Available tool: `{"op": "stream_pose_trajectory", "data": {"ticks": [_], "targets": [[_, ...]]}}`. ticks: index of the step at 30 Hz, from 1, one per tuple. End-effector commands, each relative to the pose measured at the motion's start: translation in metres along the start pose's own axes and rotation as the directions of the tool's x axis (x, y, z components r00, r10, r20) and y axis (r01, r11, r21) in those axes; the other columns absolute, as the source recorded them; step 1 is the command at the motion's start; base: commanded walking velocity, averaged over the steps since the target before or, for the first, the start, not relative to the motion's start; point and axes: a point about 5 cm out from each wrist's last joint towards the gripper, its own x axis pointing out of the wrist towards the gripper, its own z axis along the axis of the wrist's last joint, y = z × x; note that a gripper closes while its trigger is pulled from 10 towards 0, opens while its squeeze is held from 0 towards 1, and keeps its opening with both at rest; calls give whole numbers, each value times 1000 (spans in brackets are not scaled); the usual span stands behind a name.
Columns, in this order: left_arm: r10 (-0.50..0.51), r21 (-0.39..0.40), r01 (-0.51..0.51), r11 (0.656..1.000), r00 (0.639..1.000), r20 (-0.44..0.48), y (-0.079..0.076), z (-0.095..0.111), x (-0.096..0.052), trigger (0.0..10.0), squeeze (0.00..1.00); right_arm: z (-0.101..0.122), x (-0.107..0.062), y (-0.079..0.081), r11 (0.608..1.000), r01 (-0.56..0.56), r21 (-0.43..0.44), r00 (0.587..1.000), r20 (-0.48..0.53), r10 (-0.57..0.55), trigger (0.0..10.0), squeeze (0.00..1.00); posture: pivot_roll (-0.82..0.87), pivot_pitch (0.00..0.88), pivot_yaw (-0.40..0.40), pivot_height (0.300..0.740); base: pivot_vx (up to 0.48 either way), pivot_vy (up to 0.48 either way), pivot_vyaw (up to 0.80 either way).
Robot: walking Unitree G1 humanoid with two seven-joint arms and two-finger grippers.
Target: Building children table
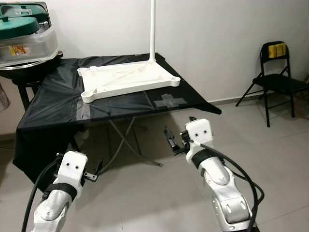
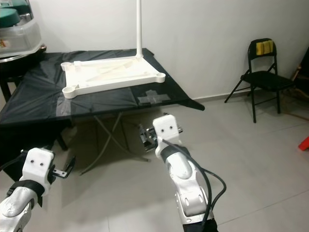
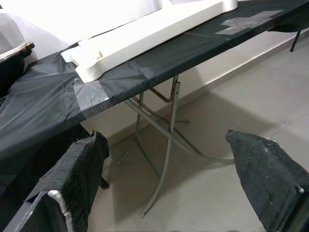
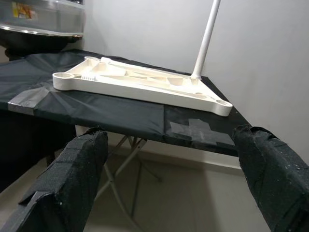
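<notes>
A white children's tabletop (image 1: 128, 79) lies upside down on a folding table under a black cover (image 1: 53, 101). One white leg (image 1: 153, 29) stands upright in its far right corner socket; the other corner sockets show no legs. My left gripper (image 1: 95, 172) hangs low in front of the table's left end, open and holding nothing. My right gripper (image 1: 172, 140) is higher, a little short of the table's front edge, also open and holding nothing. In the right wrist view the tabletop (image 4: 140, 84) and the leg (image 4: 206, 36) lie ahead between the black fingers (image 4: 72, 179).
Grey tape patches (image 1: 170, 101) sit on the cover near the front right corner. Metal folding legs (image 1: 126, 140) cross under the table. A clear bin with a green lid (image 1: 24, 34) stands at the far left, and a black folding chair (image 1: 277, 79) at the right wall.
</notes>
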Motion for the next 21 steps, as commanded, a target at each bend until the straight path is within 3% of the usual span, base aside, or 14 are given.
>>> {"op": "stream_pose_trajectory", "data": {"ticks": [1,6,13,21], "targets": [[3,6,-3,1000,1000,-5,3,0,0,10000,0,1,0,2,1000,-7,-5,1000,16,7,10000,0,-23,0,-44,740,0,0,0],[7,16,-7,1000,1000,-9,3,-1,0,10000,0,1,-1,2,1000,-7,-7,1000,16,7,10000,0,-24,0,-43,740,0,0,0],[6,17,-5,1000,1000,-19,2,-2,1,10000,0,1,-2,1,1000,-9,-6,1000,17,9,10000,0,-24,0,-43,740,0,-376,0],[9,7,-9,1000,1000,-24,3,-3,-1,10000,0,0,-3,1,1000,-13,-6,1000,12,13,10000,0,-24,0,-42,740,0,0,0]]}}
